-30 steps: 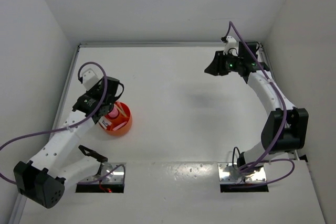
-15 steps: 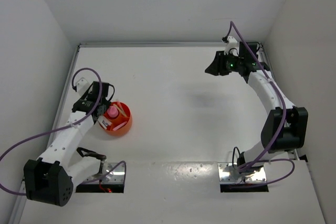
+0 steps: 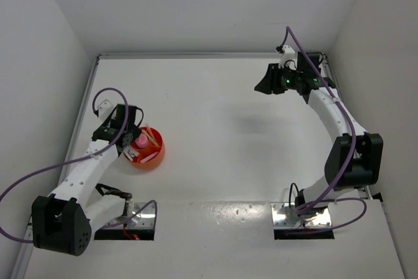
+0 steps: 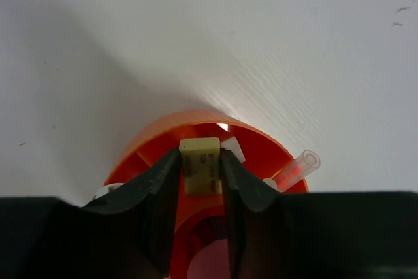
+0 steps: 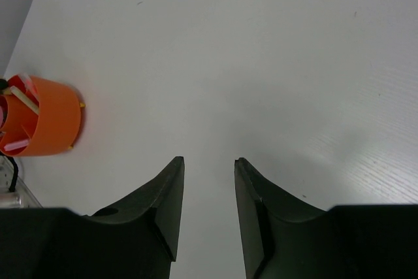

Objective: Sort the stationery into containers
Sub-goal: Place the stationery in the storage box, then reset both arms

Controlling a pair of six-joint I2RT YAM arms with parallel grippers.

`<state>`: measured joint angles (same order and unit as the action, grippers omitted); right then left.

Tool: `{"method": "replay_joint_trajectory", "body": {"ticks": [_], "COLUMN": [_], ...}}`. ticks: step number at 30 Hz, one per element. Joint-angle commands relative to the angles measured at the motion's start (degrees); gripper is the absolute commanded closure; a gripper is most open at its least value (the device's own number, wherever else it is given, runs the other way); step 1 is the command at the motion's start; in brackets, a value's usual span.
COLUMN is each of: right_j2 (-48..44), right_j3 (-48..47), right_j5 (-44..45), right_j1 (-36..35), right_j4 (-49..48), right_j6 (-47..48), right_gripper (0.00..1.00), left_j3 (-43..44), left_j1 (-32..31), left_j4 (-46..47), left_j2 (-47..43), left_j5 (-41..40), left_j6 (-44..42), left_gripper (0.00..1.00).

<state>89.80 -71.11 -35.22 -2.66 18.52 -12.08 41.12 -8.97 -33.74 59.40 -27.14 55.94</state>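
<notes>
Top cam: the round orange plastic bowl w/ dividers (image 3: 157,155) sits on the left side of the flat white table (image 3: 215,135), near the left wall. The left gripper (image 3: 130,140) is right over the bowl's left edge, arm bent in from the near-left corner. A pink-capped tube (image 3: 139,142) stands inside the bowl, just beside the gripper, but I can't make out the jaws from up here. The right gripper (image 3: 262,85) is way off at the far right, hanging above bare table, well apart from the bowl.

Left wrist cam: the black fingers (image 4: 157,187) are only partway open and have a small pale yellow block eraser (image 4: 200,164) pinched between the tips, both sides touching afaict. It's held directly above the bowl's inside, over one of the dividers. A clear plastic pen w/ pink inside (image 4: 297,168) pokes out over the rim on the right, and a small white piece (image 4: 232,149) sits in a compartment just behind the eraser.

Right wrist cam: the fingers (image 5: 166,194) are part-open w/ a clear gap, holding nothing, only table below. The bowl shows far off to the left w/ stuff sticking up in it.
</notes>
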Motion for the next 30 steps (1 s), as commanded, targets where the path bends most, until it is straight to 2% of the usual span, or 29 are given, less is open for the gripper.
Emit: {"method": "replay_joint_trajectory", "body": {"ticks": [1, 4, 9, 13, 15, 16, 17, 18, 19, 21, 22, 23, 24, 26, 30], "right_j2": [0.1, 0.1, 0.1, 0.1, 0.1, 0.1, 0.6, 0.6, 0.6, -0.1, -1.0, -2.5, -3.4, -5.2, -11.0], "right_j3": [-2.2, -2.2, -2.2, -1.7, -1.7, -1.7, -1.7, -1.7, -1.7, -1.7, -1.7, -1.7, -1.7, 0.4, 6.5], "right_j5": [-1.1, -1.1, -1.6, -1.6, -1.6, -1.6, -1.6, -0.5, 3.4, 8.2, 13.3, 15.9, 18.1, 22.2, 23.7], "right_j1": [0.4, 0.9, 0.9, 0.9, 0.9, 0.9, 0.9, 0.9, 0.9, 0.9, 0.9, 0.9, 0.9, 0.9, 0.9], "right_j4": [-1.5, -1.5, -1.5, -1.5, -1.5, -1.5, -1.5, -1.5, -1.5, -2.1, -2.8, -3.3, -3.9, -5.0, -6.5], "right_j6": [-0.5, -0.5, -0.5, -0.5, 0.3, 1.0, 1.6, 2.1, 2.1, 2.1, 1.3, 0.2, 0.2, 0.2, 2.1], "right_gripper": [0.63, 0.63, 0.61, 0.60, 0.48, 0.26, 0.14, 0.00, 0.00, 0.00, 0.00, 0.00, 0.00, 0.00, 0.00], "left_j3": [-0.4, -0.4, 1.2, 6.4, 9.4, 12.5, 13.9, 14.9, 15.0, 15.0, 15.6, 17.6, 18.1, 16.6, 13.5], "left_j1": [0.5, 1.1, 2.1, 2.6, 2.6, 2.6, 2.0, 2.0, 2.0, 1.3, 0.5, 0.5, 0.0, 0.0, 0.0], "left_j4": [0.9, 0.3, -0.3, -2.6, -3.3, -3.4, -2.7, 1.8, 5.1, 11.6, 12.6, 11.9, 11.2, 12.1, 15.8], "left_j2": [-1.4, -2.0, -2.5, -4.0, -5.3, -7.0, -7.8, -8.7, -9.7, -11.6, -11.0, -10.0, -8.4, -8.4, -8.9], "left_j5": [0.9, 0.9, 0.3, -2.8, -4.2, -4.2, -2.8, 0.4, 13.1, 27.2, 30.9, 36.0, 37.5, 38.8, 41.9], "left_j6": [0.1, 0.1, -0.4, -1.7, -4.3, -5.7, -7.8, -11.4, -21.0, -28.8, -31.5, -32.3, -33.2, -34.3, -36.1], "left_gripper": [0.60, 0.54, 0.54, 0.56, 0.60, 0.60, 0.60, 0.60, 0.56, 0.07, 0.00, 0.00, 0.00, 0.00, 0.00]}}
